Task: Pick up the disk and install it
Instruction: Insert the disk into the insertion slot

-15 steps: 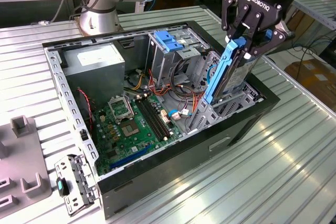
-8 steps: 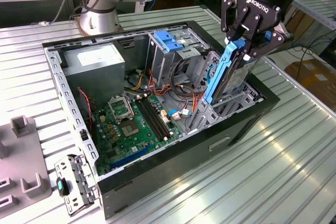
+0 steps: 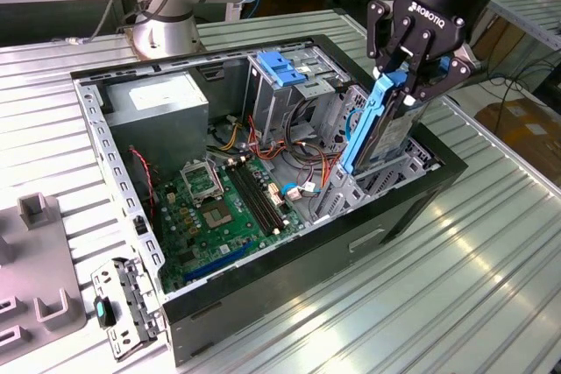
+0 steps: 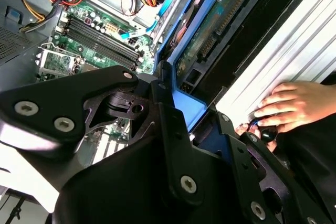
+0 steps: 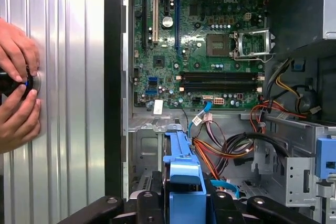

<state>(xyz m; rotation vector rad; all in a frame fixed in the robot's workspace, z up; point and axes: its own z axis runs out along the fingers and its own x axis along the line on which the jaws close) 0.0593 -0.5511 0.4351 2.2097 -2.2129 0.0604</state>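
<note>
Inside the open black case (image 3: 263,273) on the ribbed metal table (image 3: 456,295), you see a green motherboard (image 3: 215,208) lying flat on the floor. A grey box (image 3: 158,107) fills the far corner toward the exterior view's left. Beside it stands a grey metal cage (image 3: 267,107) topped by a blue latch (image 3: 280,67). A bundle of red, orange and yellow cables (image 3: 311,159) sags between that cage and the bay (image 3: 381,183) at the corner toward the exterior view's right, close to the disk's lower end.

In the first wrist view, a person's hand (image 5: 16,51) and a second hand (image 5: 18,121) rest on the table outside the case wall. They close round a small black knob (image 5: 13,83), well apart from the gripper.

Your black gripper (image 3: 401,85) is clamped on the upper end of the disk (image 3: 390,133). The disk hangs on edge below the fingers, tilted, with its lower end down among the bay's perforated grey walls. You cannot tell whether it touches them.

The disk is a flat rectangle with a dark metal body and a bright blue plastic rail (image 3: 364,133) along the near side. In the second wrist view its underside (image 4: 220,30) shows a green circuit board framed by the blue plastic. The table's surface is grooved, pale aluminium that catches the light.
</note>
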